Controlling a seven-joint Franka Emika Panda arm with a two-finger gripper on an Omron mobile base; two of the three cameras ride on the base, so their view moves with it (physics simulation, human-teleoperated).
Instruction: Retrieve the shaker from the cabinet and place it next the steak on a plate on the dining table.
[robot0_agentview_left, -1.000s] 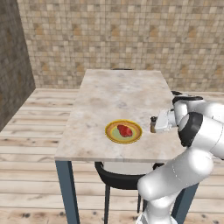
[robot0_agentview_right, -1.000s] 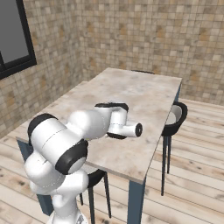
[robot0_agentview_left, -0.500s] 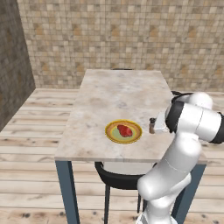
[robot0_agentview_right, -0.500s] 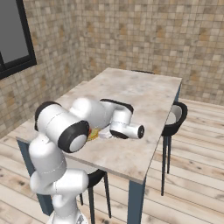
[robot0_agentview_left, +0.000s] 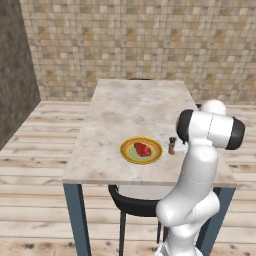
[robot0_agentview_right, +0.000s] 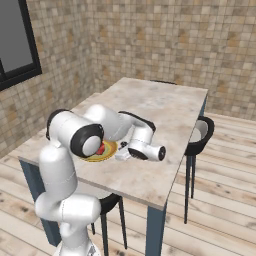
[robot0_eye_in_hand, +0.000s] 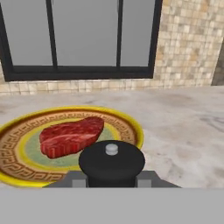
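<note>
The small shaker (robot0_agentview_left: 172, 145) with its dark cap (robot0_eye_in_hand: 111, 162) stands upright on the dining table (robot0_agentview_left: 135, 105), just right of the plate (robot0_agentview_left: 129, 150). The red steak (robot0_agentview_left: 143, 149) lies on the plate's greenish centre, inside the yellow rim (robot0_eye_in_hand: 131, 124). My gripper (robot0_eye_in_hand: 111, 181) reaches in low from the table's right side, a finger pressed against each side of the cap, so it is shut on the shaker. In the right base view my gripper (robot0_agentview_right: 121, 156) sits at the plate's edge beside the steak (robot0_agentview_right: 101, 148), and the shaker's dark cap shows between the plate and the hand.
A black chair (robot0_agentview_left: 132, 202) is tucked under the table's near end, and another chair (robot0_agentview_right: 200, 132) stands at its right side. A dark-framed window (robot0_eye_in_hand: 78, 35) fills the wall beyond the table. The table's near edge (robot0_agentview_left: 145, 181) runs close to the plate.
The shaker has come down from just above the table to stand on it beside the plate. My arm's elbow has swung in closer behind it.
</note>
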